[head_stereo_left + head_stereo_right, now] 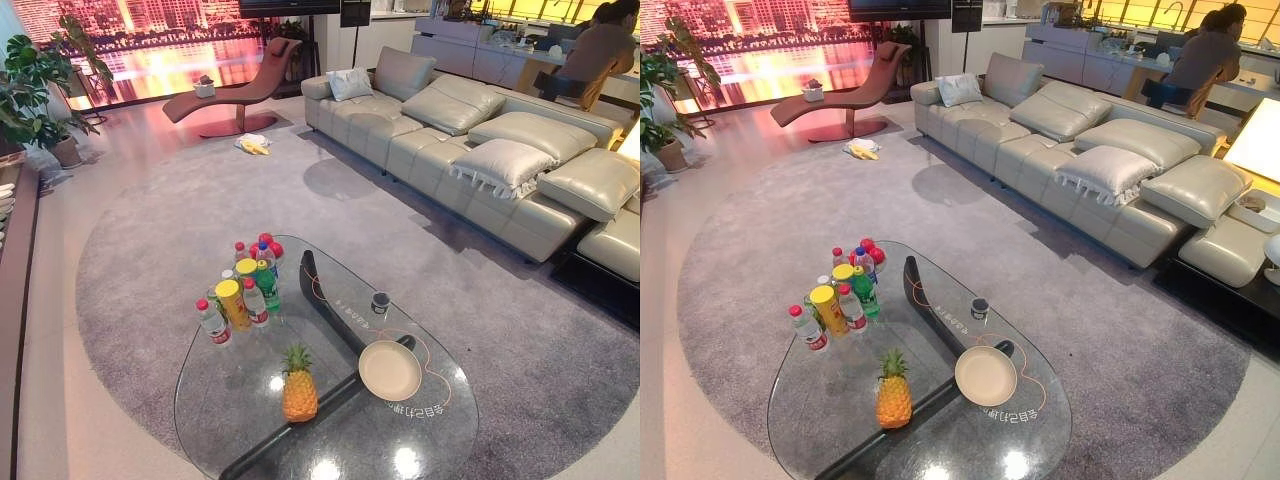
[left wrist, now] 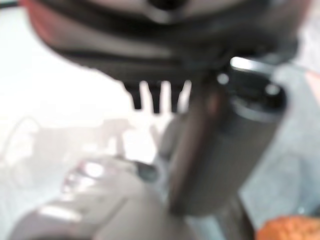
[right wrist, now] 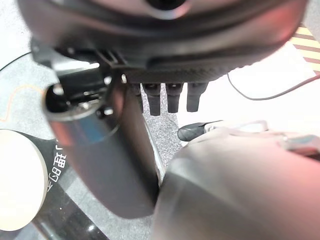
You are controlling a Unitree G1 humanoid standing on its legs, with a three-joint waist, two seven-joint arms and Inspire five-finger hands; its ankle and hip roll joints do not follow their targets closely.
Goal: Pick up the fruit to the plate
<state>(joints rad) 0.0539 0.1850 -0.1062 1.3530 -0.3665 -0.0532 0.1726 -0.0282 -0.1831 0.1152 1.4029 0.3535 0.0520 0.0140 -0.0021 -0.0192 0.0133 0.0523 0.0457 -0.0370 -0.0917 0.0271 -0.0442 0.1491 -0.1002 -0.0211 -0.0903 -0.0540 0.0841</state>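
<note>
Pineapple [image 1: 299, 386] stood upright on the near part of the glass worktop [image 1: 240, 420], apart from the empty plate [image 1: 390, 370] to its right; bottles [image 1: 240, 290] clustered farther left. From my left wrist view, the left hand [image 2: 160, 95] hung with fingers straight, holding nothing. My right wrist view showed the right hand [image 3: 165, 97] likewise relaxed off to the side of the plate. I judged the pick not begun; next called for reaching down to the fruit.
</note>
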